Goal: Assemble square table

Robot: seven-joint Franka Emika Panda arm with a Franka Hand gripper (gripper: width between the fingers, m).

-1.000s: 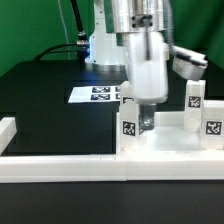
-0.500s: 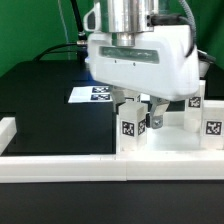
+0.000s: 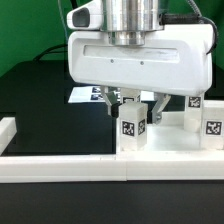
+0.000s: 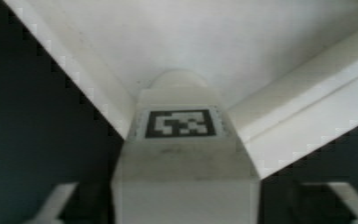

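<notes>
The square table's white panel [image 3: 172,142] lies at the exterior view's right, against the border wall. Four short white tagged legs stand on it: one at the near left corner [image 3: 130,128], two at the back [image 3: 195,101] and one at the near right [image 3: 212,125]. My gripper [image 3: 135,108] hangs over the near left leg, its broad side facing the exterior camera, with a finger on each side of the leg. In the wrist view the leg [image 4: 183,150] stands between my fingers [image 4: 51,205], with dark gaps on both sides. My gripper [image 4: 185,208] is open. The panel [image 4: 247,40] shows behind the leg.
A long low white border wall [image 3: 60,168] runs along the front and turns up at the exterior view's left [image 3: 6,130]. The marker board [image 3: 88,93] lies on the black table behind my hand. A green backdrop stands at the rear.
My hand has turned about its vertical axis, from narrow side to broad side toward the exterior camera. It stays over the near left leg. The legs and panel have not moved.
</notes>
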